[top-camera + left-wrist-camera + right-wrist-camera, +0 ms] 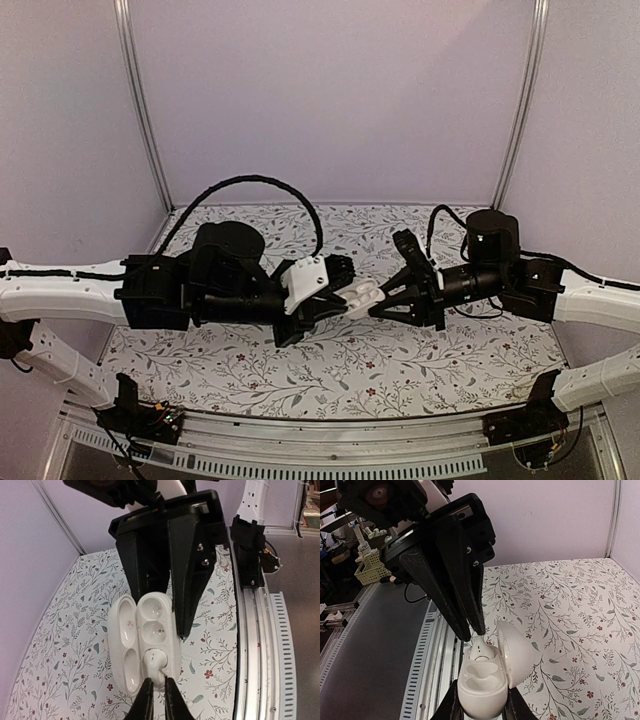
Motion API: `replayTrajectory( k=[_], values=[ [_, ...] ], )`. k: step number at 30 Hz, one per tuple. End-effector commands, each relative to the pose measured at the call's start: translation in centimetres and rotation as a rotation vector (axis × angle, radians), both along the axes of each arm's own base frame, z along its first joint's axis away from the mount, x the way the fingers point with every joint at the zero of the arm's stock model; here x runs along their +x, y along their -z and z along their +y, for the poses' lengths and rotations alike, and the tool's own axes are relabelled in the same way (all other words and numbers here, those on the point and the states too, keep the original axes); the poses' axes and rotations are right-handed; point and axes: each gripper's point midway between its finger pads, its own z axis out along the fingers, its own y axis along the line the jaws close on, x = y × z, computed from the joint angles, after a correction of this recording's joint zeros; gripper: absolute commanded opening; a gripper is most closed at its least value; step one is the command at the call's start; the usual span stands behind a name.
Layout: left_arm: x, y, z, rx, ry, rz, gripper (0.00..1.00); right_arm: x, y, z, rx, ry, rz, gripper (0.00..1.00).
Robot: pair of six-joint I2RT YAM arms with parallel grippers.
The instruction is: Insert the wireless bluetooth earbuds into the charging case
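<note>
Over the floral desk (570, 610), right gripper (481, 700) clamps the open charging case (517, 655); left gripper (473, 632), pinching an earbud (481, 652), hides its stem.

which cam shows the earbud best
Right wrist: the earbud is seen side-on, pinched by the left gripper right at the open charging case. Left wrist shows it from above, its lower end between that gripper's fingers. Top external is too far: the earbud cannot be made out.
</note>
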Motion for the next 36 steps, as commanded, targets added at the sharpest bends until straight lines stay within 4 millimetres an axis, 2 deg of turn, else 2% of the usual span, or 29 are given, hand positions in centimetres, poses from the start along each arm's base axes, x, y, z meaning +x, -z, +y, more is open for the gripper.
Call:
replayTrajectory(
  k=[1, 7, 22, 29, 31, 33, 36],
  values=[
    [0.6, -2.0, 0.0, -0.043, -0.033, -0.025, 0.09, -0.3, -0.7, 0.3, 0.021, -0.021, -0.005, 0.0],
    [0.5, -1.7, -0.1, -0.038, -0.021, -0.022, 0.08, -0.3, -0.7, 0.4, 0.022, -0.02, -0.005, 0.0],
    [0.3, 0.6, -1.3, 0.035, 0.01, -0.002, 0.0, -1.0, -0.8, 0.3, 0.032, -0.062, -0.001, 0.0],
    [0.2, 1.5, -1.7, 0.067, 0.026, 0.009, 0.0, -1.2, -1.0, 0.3, 0.036, -0.07, -0.004, 0.0],
    [0.5, 1.3, -1.5, 0.065, 0.009, 0.006, 0.01, -0.9, -0.8, 0.3, 0.028, -0.052, -0.004, 0.0],
    [0.7, 0.5, -1.1, 0.043, -0.009, 0.003, 0.07, -0.3, -0.4, 0.3, 0.015, -0.017, -0.005, 0.0],
    [0.7, -2.0, 0.1, -0.04, -0.025, -0.02, 0.13, 0.4, 0.0, 0.2, 0.005, 0.031, -0.003, 0.0]
  ],
)
